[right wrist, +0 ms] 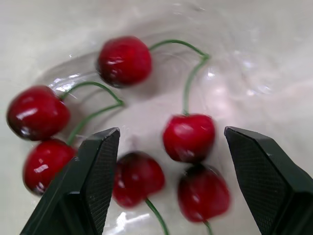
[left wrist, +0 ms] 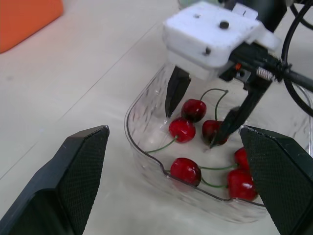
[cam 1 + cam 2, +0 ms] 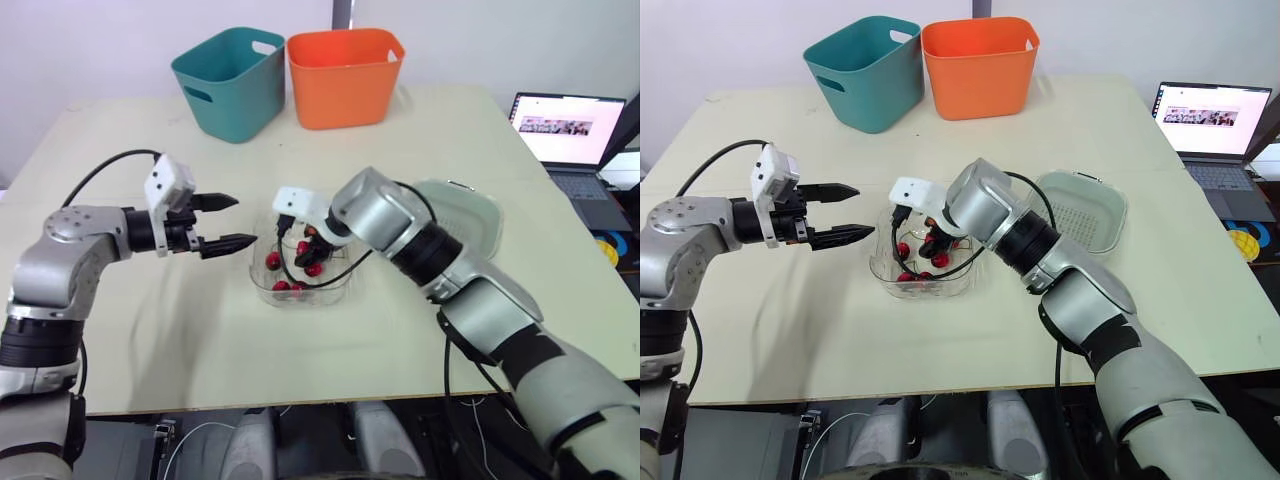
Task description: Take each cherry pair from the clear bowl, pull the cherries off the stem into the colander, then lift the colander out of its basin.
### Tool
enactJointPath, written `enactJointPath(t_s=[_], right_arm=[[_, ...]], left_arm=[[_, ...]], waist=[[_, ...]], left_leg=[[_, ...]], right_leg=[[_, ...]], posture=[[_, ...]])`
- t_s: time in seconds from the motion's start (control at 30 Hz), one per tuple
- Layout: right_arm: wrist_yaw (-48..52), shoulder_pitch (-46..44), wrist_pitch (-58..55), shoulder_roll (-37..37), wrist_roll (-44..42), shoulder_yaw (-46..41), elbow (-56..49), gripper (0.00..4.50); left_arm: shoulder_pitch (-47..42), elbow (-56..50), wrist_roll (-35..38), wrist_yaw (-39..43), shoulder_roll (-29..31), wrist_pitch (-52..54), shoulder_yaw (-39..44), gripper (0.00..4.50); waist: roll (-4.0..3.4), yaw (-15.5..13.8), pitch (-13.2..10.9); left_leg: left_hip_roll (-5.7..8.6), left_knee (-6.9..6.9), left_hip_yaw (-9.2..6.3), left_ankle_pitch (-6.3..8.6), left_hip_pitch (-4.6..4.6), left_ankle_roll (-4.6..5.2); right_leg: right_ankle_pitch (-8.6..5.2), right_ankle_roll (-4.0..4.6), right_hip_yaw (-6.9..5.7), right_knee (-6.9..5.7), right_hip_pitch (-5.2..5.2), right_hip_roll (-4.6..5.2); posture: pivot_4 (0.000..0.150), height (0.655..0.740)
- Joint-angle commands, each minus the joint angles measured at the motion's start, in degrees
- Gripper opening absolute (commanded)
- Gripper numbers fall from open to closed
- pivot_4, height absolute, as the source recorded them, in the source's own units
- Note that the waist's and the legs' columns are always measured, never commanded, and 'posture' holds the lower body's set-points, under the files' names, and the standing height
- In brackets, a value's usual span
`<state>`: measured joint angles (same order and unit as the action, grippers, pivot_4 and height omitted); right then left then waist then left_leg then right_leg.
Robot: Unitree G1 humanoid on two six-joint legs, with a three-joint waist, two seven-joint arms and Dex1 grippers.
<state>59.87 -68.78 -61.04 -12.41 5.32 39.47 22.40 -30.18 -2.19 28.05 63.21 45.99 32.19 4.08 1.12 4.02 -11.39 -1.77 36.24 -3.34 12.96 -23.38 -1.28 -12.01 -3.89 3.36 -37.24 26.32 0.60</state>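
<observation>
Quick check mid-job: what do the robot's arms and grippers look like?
The left arm and right arm are silver-grey shells with black joints. The left gripper and right gripper each have a white boxy housing and two black tapered fingers with textured inner faces. A black cable loops by each wrist.

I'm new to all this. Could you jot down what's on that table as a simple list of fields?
clear bowl: mid-table, holding six stemmed cherries
right tool: open, lowered into the bowl over cherries
left tool: open, hovering beside the bowl
colander: robot's right of bowl, no cherries seen inside
far edge: teal bin, orange bin
laptop: open, far right
</observation>
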Motion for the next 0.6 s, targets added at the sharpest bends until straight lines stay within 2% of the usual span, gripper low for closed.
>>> enactJointPath(t_s=[0.03, 0.1, 0.27, 0.3, 0.6], right_arm=[[-1.01, 0.26, -0.33, 0.62, 0.01, 0.31, -2.2, 3.51], [-2.01, 0.7, 0.5, 0.8, 0.44, 0.39, -1.6, 3.06], [-2.65, 0.89, 0.88, 0.42, 0.29, 0.5, -1.47, 1.38], [-2.42, 0.73, 0.58, 0.15, 0.11, 0.44, -1.99, 1.2], [-0.96, -2.33, -3.42, -3.59, -2.95, -4.72, -6.79, 1.2]], left_arm=[[-0.99, -0.79, 0.25, -0.27, 0.24, -0.67, 1.07, 4.5], [-1.0, -0.81, 0.22, -0.35, 0.2, -0.7, 1.05, 4.5], [-0.97, -0.59, 0.19, -0.33, 0.37, -0.83, 1.18, 4.5], [-1.03, -0.48, 0.13, -0.32, 0.4, -0.9, 1.19, 4.5], [-3.05, 2.7, -0.46, 0.64, 1.7, -1.48, 1.76, 4.5]], waist=[[0.0, -0.01, 0.0], [0.01, -0.01, 0.0], [0.01, 0.01, 0.01], [0.01, 0.01, 0.01], [0.01, -0.03, 0.0]], left_leg=[[0.0, 0.0, 0.0, 0.0, 0.0, 0.0], [0.0, 0.0, -0.01, 0.0, 0.0, 0.0], [0.0, 0.0, 0.0, 0.0, 0.0, 0.0], [0.0, -0.01, -0.01, 0.0, 0.0, 0.0], [0.0, 0.0, -0.01, 0.0, -0.01, 0.0]], right_leg=[[0.0, 0.0, 0.0, 0.0, -0.01, 0.0], [0.0, 0.0, 0.0, 0.0, 0.0, 0.0], [0.0, 0.0, 0.0, 0.0, 0.0, 0.0], [0.0, 0.0, 0.0, 0.0, 0.0, 0.0], [0.0, 0.0, -0.01, 0.0, 0.0, 0.0]], posture=[[0.15, 0.74], [0.15, 0.74], [0.15, 0.74], [0.15, 0.74], [0.15, 0.74]])
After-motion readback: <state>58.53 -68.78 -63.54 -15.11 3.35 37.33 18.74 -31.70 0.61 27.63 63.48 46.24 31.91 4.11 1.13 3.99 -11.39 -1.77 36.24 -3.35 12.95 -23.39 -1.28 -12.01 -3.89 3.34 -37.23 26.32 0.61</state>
